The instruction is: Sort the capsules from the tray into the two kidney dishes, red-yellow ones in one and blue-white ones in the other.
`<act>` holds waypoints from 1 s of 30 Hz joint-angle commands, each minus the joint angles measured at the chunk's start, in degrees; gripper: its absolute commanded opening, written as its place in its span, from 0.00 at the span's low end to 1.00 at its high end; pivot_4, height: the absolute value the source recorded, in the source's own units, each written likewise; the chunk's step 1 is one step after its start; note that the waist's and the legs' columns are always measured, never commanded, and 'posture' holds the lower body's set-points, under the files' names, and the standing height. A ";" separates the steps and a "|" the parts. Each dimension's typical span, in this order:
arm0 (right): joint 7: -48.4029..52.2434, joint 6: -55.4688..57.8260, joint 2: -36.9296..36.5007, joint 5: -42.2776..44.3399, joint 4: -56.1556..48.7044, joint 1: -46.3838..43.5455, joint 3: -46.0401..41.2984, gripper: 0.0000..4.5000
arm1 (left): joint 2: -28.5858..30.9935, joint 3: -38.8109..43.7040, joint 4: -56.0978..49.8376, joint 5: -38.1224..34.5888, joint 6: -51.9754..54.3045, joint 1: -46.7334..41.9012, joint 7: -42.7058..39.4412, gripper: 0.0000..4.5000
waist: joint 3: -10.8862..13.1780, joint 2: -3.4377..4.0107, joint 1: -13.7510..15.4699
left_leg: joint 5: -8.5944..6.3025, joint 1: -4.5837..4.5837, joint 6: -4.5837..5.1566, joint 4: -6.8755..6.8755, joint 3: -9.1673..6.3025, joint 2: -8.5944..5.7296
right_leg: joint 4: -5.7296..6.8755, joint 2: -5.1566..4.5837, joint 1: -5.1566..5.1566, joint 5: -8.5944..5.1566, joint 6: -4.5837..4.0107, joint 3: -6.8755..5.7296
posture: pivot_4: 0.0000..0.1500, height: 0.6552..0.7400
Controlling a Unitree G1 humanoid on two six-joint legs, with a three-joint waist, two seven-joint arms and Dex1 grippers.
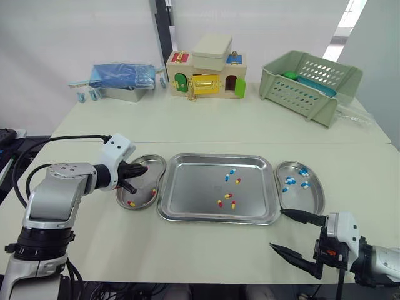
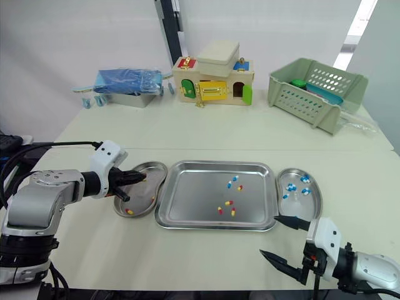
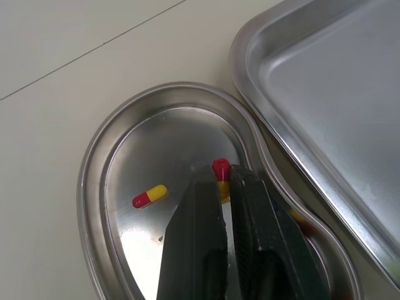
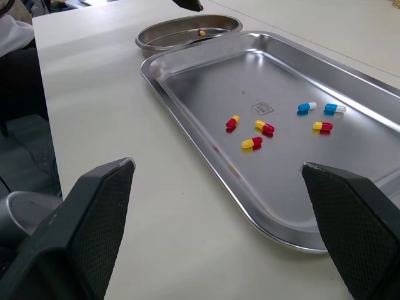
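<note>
The steel tray (image 1: 187,187) lies mid-table with two blue-white capsules (image 1: 230,172) and several red-yellow capsules (image 1: 228,196) scattered in it. My left gripper (image 1: 135,178) hovers over the left kidney dish (image 1: 156,164), shut on a red-yellow capsule (image 3: 220,170) pinched at its tips. Three more red-yellow capsules (image 3: 150,195) lie in that dish. The right kidney dish (image 1: 315,201) holds several blue-white capsules (image 1: 290,181). Near the table's front right edge, my right gripper (image 1: 278,229) stands open and holds nothing, short of the tray's near corner.
At the back of the table stand a wooden toy house (image 1: 206,75), a green plastic basket (image 1: 309,84) and a metal box with a blue packet (image 1: 122,78). Bare tabletop lies between them and the tray.
</note>
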 commanded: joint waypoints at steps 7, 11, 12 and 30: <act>1.34 -2.05 0.39 0.05 0.31 0.76 -0.16 1.00 | 1.91 -0.63 -0.38 -2.47 -1.11 -0.72 1.09 0.60 | 0.00 0.00 0.00 | 0.00 0.00 0.00 0.00 0.01 0.00 | 0.00 0.00 0.00 0.00 0.00 0.00 | 1.00 1.00; 1.66 -2.92 0.56 -0.29 0.82 1.49 -0.16 1.00 | 2.77 -1.32 0.32 -3.08 -1.66 -0.98 0.88 0.89 | 0.00 0.00 0.00 | 0.00 0.00 0.00 -0.01 0.00 0.00 | 0.00 0.00 0.00 0.00 0.00 0.00 | 1.00 1.00; 1.75 -3.10 0.55 -0.33 0.96 1.63 -0.17 1.00 | 2.89 -1.42 0.48 -3.28 -1.75 -1.11 0.94 0.96 | 0.00 0.00 0.00 | 0.00 0.00 0.00 0.00 0.00 0.00 | 0.00 0.00 0.00 0.00 0.00 0.00 | 1.00 1.00; 2.11 -5.56 0.86 -0.44 2.96 3.22 -0.38 1.00 | 7.39 2.73 1.88 -10.38 -11.90 0.64 -7.94 0.99 | 0.00 0.00 -0.10 | 0.00 0.01 0.00 -0.02 0.01 0.01 | 0.00 0.00 -0.01 0.00 0.00 0.00 | 1.00 1.00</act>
